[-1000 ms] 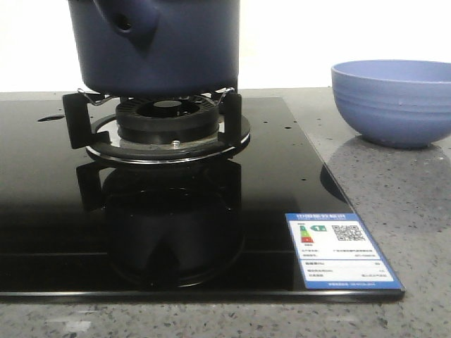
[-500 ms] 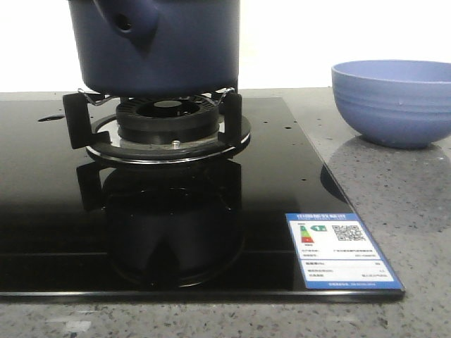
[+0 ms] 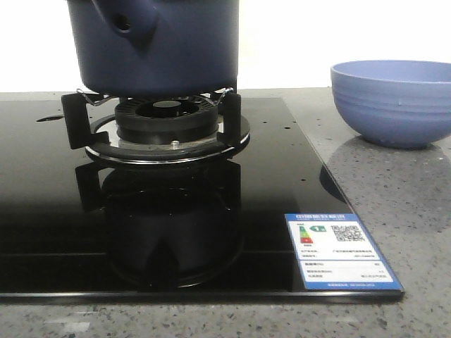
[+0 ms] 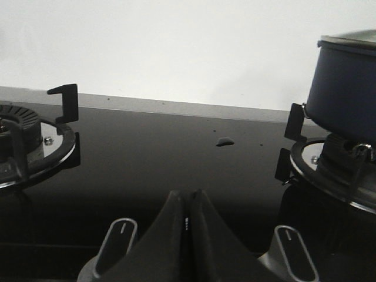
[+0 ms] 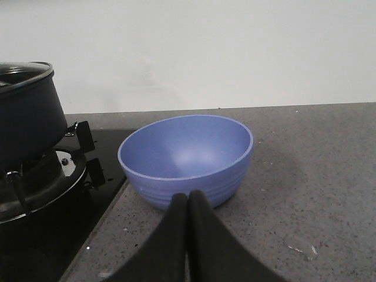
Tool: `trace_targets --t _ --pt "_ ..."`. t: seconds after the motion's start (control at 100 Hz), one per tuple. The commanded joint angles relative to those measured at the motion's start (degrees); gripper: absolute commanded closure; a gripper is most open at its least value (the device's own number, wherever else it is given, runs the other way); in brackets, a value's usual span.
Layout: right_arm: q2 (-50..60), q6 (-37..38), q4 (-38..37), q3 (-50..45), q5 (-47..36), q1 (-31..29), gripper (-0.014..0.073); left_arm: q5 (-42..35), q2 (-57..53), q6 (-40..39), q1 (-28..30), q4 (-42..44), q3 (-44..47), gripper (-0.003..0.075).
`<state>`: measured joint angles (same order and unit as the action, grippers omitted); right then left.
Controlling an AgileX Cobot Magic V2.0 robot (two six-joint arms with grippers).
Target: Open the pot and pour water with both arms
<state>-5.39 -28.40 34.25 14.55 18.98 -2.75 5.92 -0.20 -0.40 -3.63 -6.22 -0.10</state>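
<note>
Dark-blue lidded metal pot [image 3: 158, 46] sat on the burner, round blue bowl [image 5: 187, 158] looked dry; either stage fits. Left gripper [image 4: 187, 202] and right gripper [image 5: 188, 202] were closed, empty.

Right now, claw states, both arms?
Left claw: closed, empty, above the black cooktop.
Right claw: closed, empty, in front of the blue bowl.
</note>
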Motion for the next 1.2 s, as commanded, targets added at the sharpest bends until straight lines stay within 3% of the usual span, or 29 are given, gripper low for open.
trace_targets --t 0.0,0.82,0.91,1.06,1.19 --pt "-0.4 -0.6 0.9 1.5 -3.6 -0.1 0.0657 -3.0 -1.7 -0.5 0.4 0.0 2.0 0.0741" --pt "-0.4 -0.6 0.7 1.3 -3.8 -0.1 0.0657 -3.3 -1.7 -0.5 0.4 0.0 2.0 0.0741" --pt "-0.4 2.8 -5.1 0.6 -6.1 -0.1 0.0657 -3.3 -1.7 -0.5 0.4 0.0 2.0 0.0741" --pt "-0.4 24.7 -27.7 -4.3 -16.6 -0.1 0.0657 -3.3 -1.7 -0.5 0.4 0.0 2.0 0.0741" --pt "0.2 26.4 -30.0 -11.0 -22.2 -0.1 0.0657 -3.3 -1.7 -0.5 0.4 0.0 2.0 0.0741"
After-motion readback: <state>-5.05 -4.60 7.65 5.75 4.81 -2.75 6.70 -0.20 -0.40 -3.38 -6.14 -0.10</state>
